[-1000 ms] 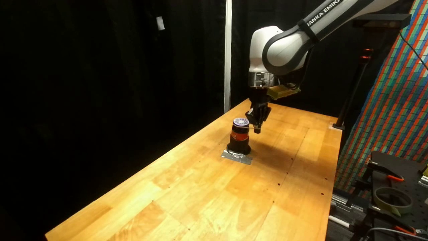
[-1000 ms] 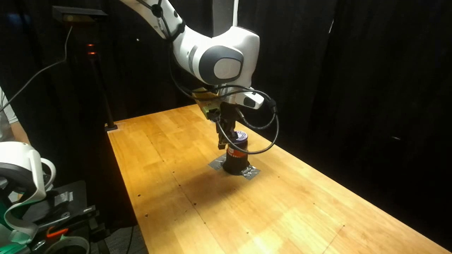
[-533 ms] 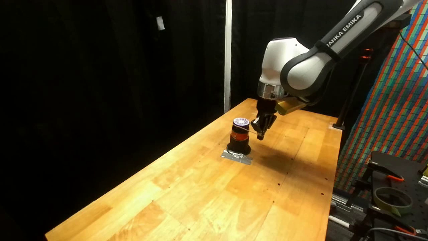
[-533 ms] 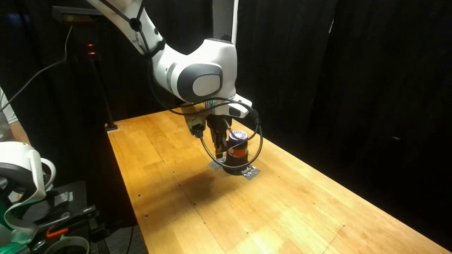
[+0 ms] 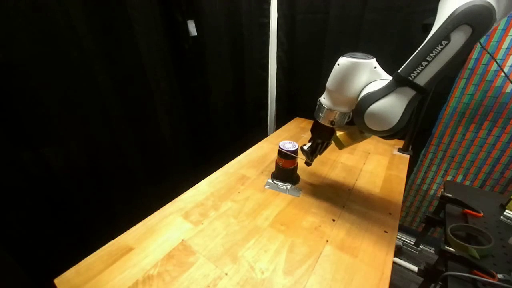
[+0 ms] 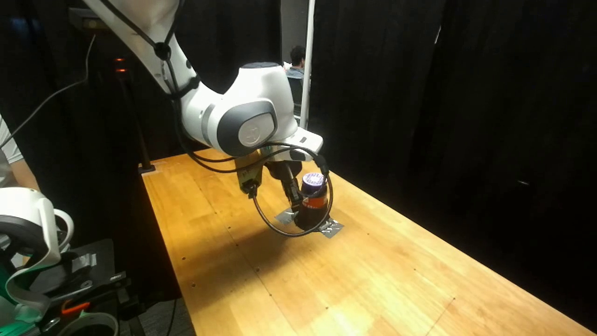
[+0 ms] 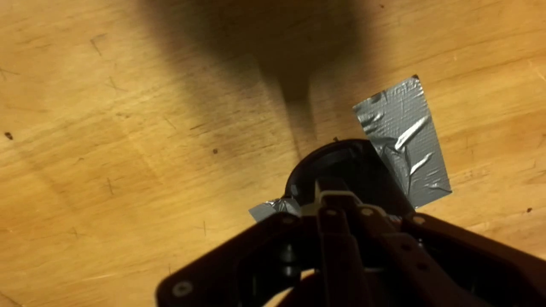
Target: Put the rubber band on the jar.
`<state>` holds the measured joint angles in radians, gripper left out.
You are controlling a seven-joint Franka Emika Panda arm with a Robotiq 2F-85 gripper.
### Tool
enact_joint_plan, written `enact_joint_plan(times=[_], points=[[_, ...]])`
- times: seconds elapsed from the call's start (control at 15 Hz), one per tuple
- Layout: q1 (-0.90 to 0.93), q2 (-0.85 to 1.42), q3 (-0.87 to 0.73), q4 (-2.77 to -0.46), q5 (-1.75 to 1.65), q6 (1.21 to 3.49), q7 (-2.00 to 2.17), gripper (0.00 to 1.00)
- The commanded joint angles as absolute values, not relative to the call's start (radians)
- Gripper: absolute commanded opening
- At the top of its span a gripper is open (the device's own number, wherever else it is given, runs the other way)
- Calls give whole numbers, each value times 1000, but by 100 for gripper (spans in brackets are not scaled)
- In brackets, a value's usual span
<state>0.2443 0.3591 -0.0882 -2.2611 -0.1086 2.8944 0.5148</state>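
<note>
The jar [image 5: 287,163] stands upright on the wooden table, dark with an orange-red label and a pale patterned lid. It also shows in an exterior view [image 6: 315,202], partly behind a cable, and its dark base shows in the wrist view [image 7: 362,168]. A thin tan rubber band [image 5: 301,159] runs round the jar's upper part and slopes down to my gripper [image 5: 308,162]. The gripper is beside the jar, tilted, with its tips together on the band. In the wrist view a pale strand [image 7: 339,193] crosses the gripper tips [image 7: 347,198]. The band's far side is hidden.
Silver tape [image 5: 283,187] fixes the jar's base to the table [image 5: 256,240]; tape also shows in the wrist view [image 7: 409,140]. A cable loop [image 6: 280,229] hangs from the wrist before the jar. A dark pole [image 5: 420,108] stands at a table corner.
The arm has moved slightly down beside the jar, and the gripper has tilted. The band has gone from nearly level to sloping down toward the gripper. The jar has not moved.
</note>
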Motion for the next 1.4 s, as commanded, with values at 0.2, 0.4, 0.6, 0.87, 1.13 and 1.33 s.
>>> enact_joint_plan(times=[0.2, 0.4, 0.6, 0.87, 1.13, 1.33], points=[[403, 317, -269, -2431, -188, 3233, 612, 0], [452, 331, -313, -2484, -166, 3394, 576, 0], [477, 337, -322, -2531, -151, 3528, 556, 0], [517, 362, -345, -2570, -108, 3699, 514, 0], [351, 390, -124, -2594, 106, 3843, 286, 0], [275, 413, -23, -2608, 140, 3928, 238, 0]])
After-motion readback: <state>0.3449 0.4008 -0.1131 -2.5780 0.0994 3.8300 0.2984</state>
